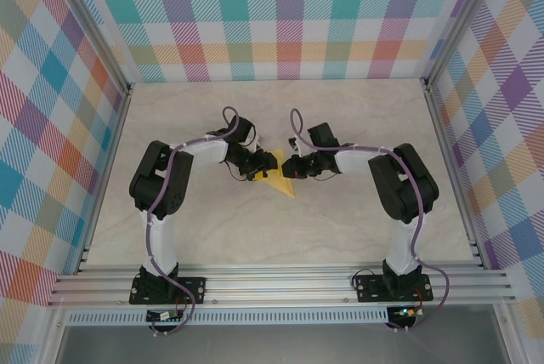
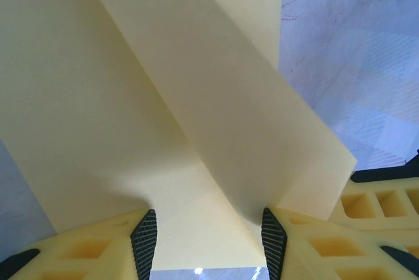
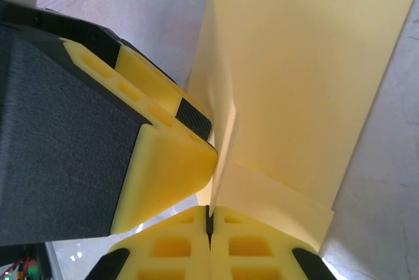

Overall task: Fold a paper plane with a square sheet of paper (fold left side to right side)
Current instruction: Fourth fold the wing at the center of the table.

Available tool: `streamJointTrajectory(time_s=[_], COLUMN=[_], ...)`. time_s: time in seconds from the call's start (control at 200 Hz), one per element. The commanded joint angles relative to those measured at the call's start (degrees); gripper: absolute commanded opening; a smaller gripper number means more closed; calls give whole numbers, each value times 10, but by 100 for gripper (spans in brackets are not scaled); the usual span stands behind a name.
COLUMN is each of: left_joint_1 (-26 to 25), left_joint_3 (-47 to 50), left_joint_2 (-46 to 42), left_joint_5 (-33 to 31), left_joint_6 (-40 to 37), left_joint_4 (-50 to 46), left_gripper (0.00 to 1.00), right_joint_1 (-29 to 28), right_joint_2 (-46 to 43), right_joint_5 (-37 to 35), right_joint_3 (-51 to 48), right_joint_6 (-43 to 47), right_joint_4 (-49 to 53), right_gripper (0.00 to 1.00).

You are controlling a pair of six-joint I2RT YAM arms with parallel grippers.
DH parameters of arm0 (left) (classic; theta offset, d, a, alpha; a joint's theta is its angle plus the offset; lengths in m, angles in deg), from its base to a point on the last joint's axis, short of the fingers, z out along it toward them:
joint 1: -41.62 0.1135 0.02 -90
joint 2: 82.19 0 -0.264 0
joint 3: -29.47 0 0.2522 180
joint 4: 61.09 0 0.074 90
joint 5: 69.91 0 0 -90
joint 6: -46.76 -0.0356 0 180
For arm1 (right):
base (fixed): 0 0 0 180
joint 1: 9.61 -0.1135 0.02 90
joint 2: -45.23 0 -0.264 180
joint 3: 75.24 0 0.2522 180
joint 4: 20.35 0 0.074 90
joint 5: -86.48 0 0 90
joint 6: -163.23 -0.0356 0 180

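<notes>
Your paper [image 1: 281, 182] sits mid-worktop [image 1: 280, 236], already folded into layers but no dart yet. Left end effector [image 2: 208, 237] straddles it, spread; right end effector [image 3: 210, 218] pinches its edge.

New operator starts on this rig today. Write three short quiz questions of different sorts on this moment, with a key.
1. True or false: the right pincer is shut on the yellow paper.
2. The left pincer fingers are: A) spread, paper between them; B) pressed together.
3. What colour is the paper?

Key: 1 true; 2 A; 3 yellow.
</notes>
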Motion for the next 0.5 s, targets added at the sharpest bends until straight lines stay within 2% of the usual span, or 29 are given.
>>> streamJointTrajectory(time_s=[0.0, 0.495], left_joint_1=[-8, -7], left_joint_3=[-4, -2], left_joint_2=[3, 3], left_joint_5=[-19, -21], left_joint_6=[-3, -2], left_joint_4=[-11, -12], left_gripper=[48, 48], right_joint_1=[14, 27], right_joint_2=[6, 37], right_joint_5=[32, 66], right_joint_3=[-8, -1], right_joint_6=[-9, -23], right_joint_4=[-24, -21], right_gripper=[1, 2])
